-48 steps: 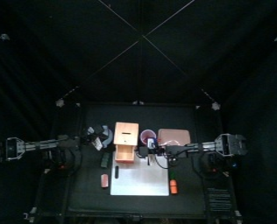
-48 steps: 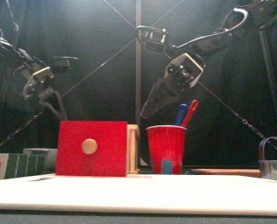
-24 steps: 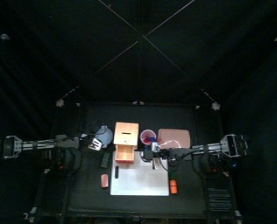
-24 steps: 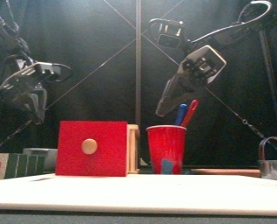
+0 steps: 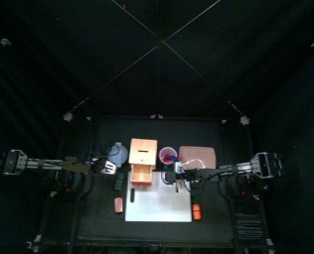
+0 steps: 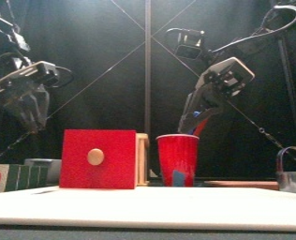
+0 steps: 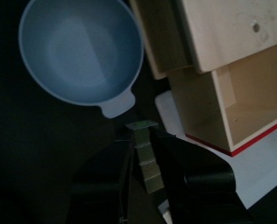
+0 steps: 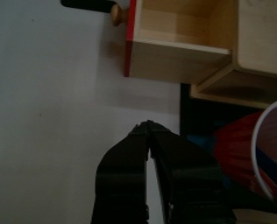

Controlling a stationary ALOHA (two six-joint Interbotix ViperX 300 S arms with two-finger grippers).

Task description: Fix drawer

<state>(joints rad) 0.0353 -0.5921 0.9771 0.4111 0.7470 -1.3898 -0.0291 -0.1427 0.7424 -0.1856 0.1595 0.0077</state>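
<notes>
The drawer sits mid-desk, its red-fronted tray pulled out over a white sheet. A red cup of utensils stands just beside it; a blue bowl lies on the other side. The left claw hangs beside the bowl, jaws parted; the right claw, pinched shut and empty, hovers above the sheet.

The drawer — tan wooden box, red-fronted tray slid partly out — sits mid-table.
</notes>
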